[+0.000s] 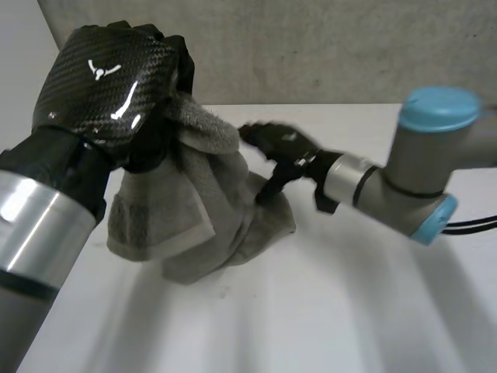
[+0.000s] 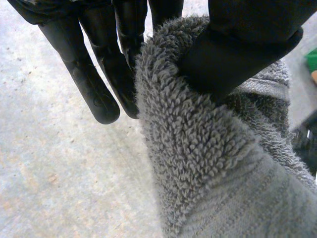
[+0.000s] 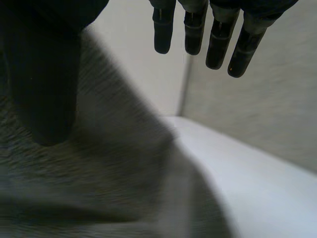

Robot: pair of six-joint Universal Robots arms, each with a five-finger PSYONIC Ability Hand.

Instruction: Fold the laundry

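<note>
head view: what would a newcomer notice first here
The big black left hand, raised near the camera, pinches the top of a grey towel that hangs bunched over the white table. The right hand reaches to the towel's side, fingers straight and open.

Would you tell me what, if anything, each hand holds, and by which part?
The left hand pinches the grey towel between thumb and fingers at a bunched fold at its top. The right hand is open beside the towel, holding nothing.
</note>
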